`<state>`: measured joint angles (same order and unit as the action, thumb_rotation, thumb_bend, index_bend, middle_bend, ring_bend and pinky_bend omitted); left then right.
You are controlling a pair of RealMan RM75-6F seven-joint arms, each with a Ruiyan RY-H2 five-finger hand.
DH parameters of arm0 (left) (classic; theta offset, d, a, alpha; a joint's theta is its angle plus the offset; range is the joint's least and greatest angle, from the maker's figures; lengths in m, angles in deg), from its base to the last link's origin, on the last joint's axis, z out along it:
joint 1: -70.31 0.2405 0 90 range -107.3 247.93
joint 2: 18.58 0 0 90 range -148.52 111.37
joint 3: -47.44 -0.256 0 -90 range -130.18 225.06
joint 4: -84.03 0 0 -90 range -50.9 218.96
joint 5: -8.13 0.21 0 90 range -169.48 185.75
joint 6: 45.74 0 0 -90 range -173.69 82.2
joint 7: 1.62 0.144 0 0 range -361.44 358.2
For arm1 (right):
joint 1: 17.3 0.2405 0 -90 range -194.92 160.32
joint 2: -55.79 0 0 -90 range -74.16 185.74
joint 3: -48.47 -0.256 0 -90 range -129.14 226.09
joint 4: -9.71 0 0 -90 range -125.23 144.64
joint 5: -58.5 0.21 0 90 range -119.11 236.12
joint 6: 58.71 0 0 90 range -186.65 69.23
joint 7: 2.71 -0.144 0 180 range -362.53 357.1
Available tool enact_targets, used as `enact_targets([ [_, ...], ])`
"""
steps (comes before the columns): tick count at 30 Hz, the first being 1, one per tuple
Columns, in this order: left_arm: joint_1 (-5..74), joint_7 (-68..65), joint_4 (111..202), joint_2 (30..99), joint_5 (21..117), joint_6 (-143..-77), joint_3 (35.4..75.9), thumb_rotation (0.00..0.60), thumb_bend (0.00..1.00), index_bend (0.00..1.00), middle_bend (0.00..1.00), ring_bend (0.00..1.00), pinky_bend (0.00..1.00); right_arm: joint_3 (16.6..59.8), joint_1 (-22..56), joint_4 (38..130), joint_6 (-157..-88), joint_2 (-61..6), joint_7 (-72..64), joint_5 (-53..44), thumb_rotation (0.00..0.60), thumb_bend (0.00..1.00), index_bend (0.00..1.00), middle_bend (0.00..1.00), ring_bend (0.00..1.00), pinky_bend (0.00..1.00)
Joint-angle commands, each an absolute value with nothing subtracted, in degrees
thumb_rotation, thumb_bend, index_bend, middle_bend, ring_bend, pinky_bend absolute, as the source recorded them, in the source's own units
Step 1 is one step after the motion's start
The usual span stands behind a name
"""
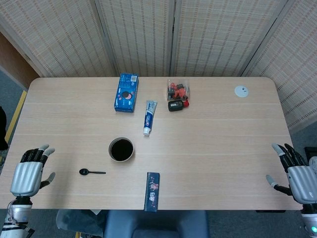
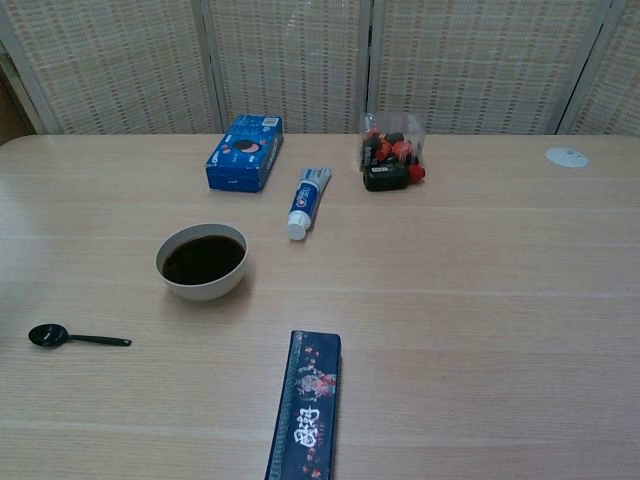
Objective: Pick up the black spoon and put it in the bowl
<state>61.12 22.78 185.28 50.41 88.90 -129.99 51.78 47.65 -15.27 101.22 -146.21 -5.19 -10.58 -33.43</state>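
Observation:
A small black spoon lies flat on the wooden table, its scoop to the left; the chest view shows the spoon near the left edge. Just right of it and a little farther back stands the bowl, dark inside with a pale rim, also seen as a white bowl from the chest. My left hand hovers at the table's left front corner, fingers apart, holding nothing, well left of the spoon. My right hand hangs at the right front corner, also empty with fingers spread. Neither hand appears in the chest view.
A dark long box lies at the front edge, right of the spoon. Farther back are a blue biscuit box, a toothpaste tube, a clear bag of red and black items and a white disc.

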Motion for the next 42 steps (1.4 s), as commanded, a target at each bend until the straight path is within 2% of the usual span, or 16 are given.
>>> enact_targets([
  [1,61.1,22.6,185.5,50.3,88.9,-129.9,51.7,0.6,0.2,0.23,0.18,0.19,0.18,47.7,-15.4,101.3,-146.5,-5.2,-10.5,-33.4,0.6,0.26,0.03,0.12,0.03,0.13],
  [18,60.3,18.4,184.8,48.5,89.4,-129.4,52.9,0.6,0.2,0.24,0.18,0.19,0.18,47.3,-16.0,100.9,-148.4,-4.9,-11.4,-33.8,0.6,0.26,0.03,0.12,0.03,0.13],
  [23,59.3,14.2,183.9,47.9,90.1,-127.8,53.2,0.6,0.2,0.24,0.19,0.28,0.21,47.1,-15.7,101.2,-148.4,-4.7,-11.3,-34.0,0.6,0.27,0.03,0.14,0.03,0.13],
  [25,58.8,12.9,183.7,47.8,90.3,-127.0,53.2,0.6,0.2,0.24,0.22,0.33,0.26,47.1,-15.7,101.2,-148.5,-4.6,-11.3,-34.0,0.6,0.27,0.03,0.15,0.03,0.13],
  [28,57.8,11.2,183.3,47.6,91.2,-125.7,53.1,0.6,0.2,0.26,0.33,0.41,0.38,47.0,-15.6,101.2,-148.5,-4.5,-11.4,-34.1,0.6,0.27,0.03,0.15,0.03,0.13],
  [32,56.1,10.7,181.8,47.9,93.0,-123.9,52.8,0.6,0.2,0.29,0.49,0.55,0.68,46.9,-15.4,101.1,-148.1,-4.4,-11.6,-33.8,0.6,0.27,0.03,0.15,0.03,0.13],
  [35,54.6,10.3,181.1,47.8,94.5,-122.0,52.5,0.6,0.2,0.32,0.63,0.66,0.86,46.8,-15.2,101.1,-148.1,-4.4,-11.7,-33.8,0.6,0.27,0.03,0.15,0.03,0.13],
  [39,52.5,10.8,180.8,47.6,95.8,-118.8,51.8,0.6,0.2,0.34,0.77,0.77,0.97,46.6,-15.2,101.1,-148.3,-4.3,-11.7,-34.0,0.6,0.27,0.03,0.15,0.03,0.13],
  [42,50.9,11.8,180.8,47.9,96.4,-116.5,51.5,0.6,0.2,0.36,0.85,0.83,1.0,46.7,-15.2,101.1,-148.3,-4.2,-11.7,-34.0,0.6,0.26,0.03,0.15,0.03,0.13],
])
